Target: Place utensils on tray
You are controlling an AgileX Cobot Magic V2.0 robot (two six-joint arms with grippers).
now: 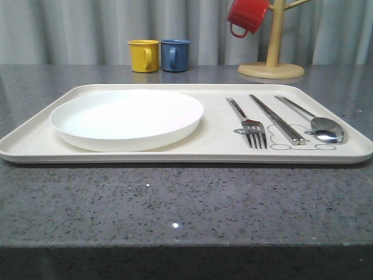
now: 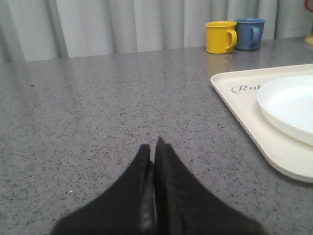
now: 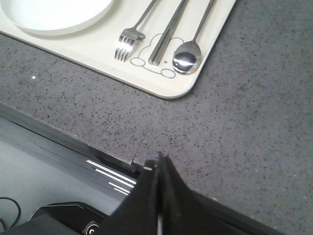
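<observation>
The cream tray (image 1: 145, 153) lies across the middle of the grey table. On its left half rests the round white plate (image 1: 126, 118). On its right half lie the silver fork (image 1: 249, 125), the chopsticks (image 1: 277, 119) and the spoon (image 1: 317, 122), side by side over the rabbit drawing. The right wrist view shows the same fork (image 3: 128, 39), chopsticks (image 3: 168, 32) and spoon (image 3: 188, 54) near the tray's corner. My left gripper (image 2: 153, 149) is shut and empty, low over bare table left of the tray (image 2: 274, 152). My right gripper (image 3: 157, 164) is shut and empty above the table's front edge.
A yellow mug (image 1: 143, 55) and a blue mug (image 1: 175, 55) stand behind the tray. A red mug (image 1: 246, 15) hangs on a wooden mug tree (image 1: 272, 55) at the back right. Grey curtains close off the far side.
</observation>
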